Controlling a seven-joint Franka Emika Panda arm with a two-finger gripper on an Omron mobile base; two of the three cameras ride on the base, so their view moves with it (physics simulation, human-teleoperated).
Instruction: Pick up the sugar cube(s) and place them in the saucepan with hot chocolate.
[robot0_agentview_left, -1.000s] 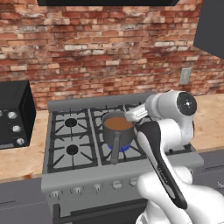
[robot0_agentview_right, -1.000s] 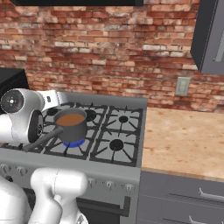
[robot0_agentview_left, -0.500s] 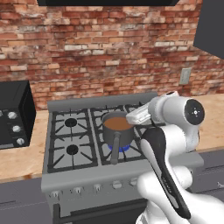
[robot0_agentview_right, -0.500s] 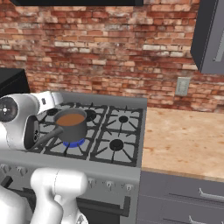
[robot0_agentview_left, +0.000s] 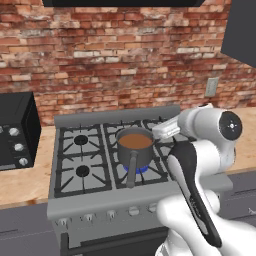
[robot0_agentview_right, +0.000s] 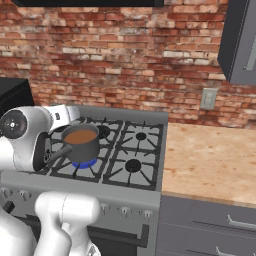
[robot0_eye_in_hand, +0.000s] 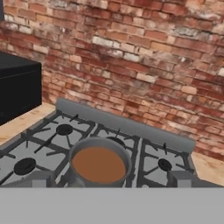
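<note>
**Over the stove: hand backs away from the pan, empty**

Over the stove (robot0_agentview_left: 75, 200), the saucepan (robot0_agentview_left: 135, 146) sits on the near burner of the middle column. Blue flame (robot0_agentview_left: 143, 169) shows under it, which fits its job of keeping the brown chocolate hot. Its handle (robot0_agentview_left: 131, 170) points toward the near edge, away from the back wall. That leaves the pan's open mouth free from above and from the right.

The gripper (robot0_agentview_left: 159, 132) hangs just beside the pan's right rim, a little above it, at the end of an arm folded in from the right. In the hand view the pan lies straight ahead and below. The hand is drawing back from the pan, to the right. Two grey fingertips (robot0_eye_in_hand: 40, 178) stand wide apart at the bottom of that view with nothing seen between them, so I judge the fingers spread and empty.

The sugar cubes are too small to make out, on the grates or on the wooden counter (robot0_agentview_right: 212, 155) to the right. The chocolate's surface looks smooth and unbroken. I cannot tell whether any cube has gone in.

A black oven (robot0_agentview_left: 15, 131) stands on the left counter, well apart from the pan and out of the arm's way.

If a cube is left to fetch, it is likely on a counter, and the arm would have to swing away from the flame to reach it.
</note>
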